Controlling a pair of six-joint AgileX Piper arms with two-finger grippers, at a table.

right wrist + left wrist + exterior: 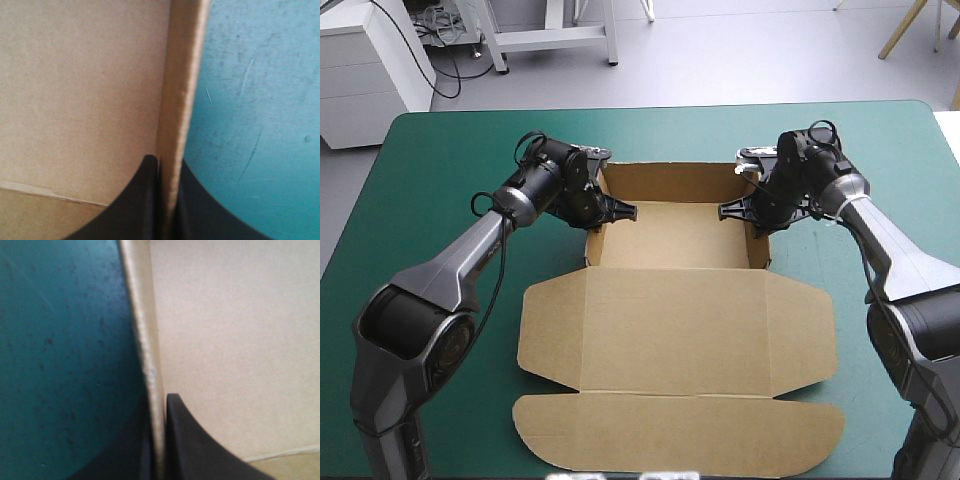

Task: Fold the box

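The box [675, 240], a brown board tray with its lid [680, 335] lying flat toward the near edge, sits at the middle of the teal-green table [440, 160], the left hand [595, 215] clenched on its raised left wall, the right hand [755, 215] clenched on its right wall.

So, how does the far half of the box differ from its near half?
The far half has raised walls, an open tray; the near half lies flat on the teal-green cover. The left gripper and right gripper are shut on the far half's side walls; nothing touches the near half. Both are one brown sheet.
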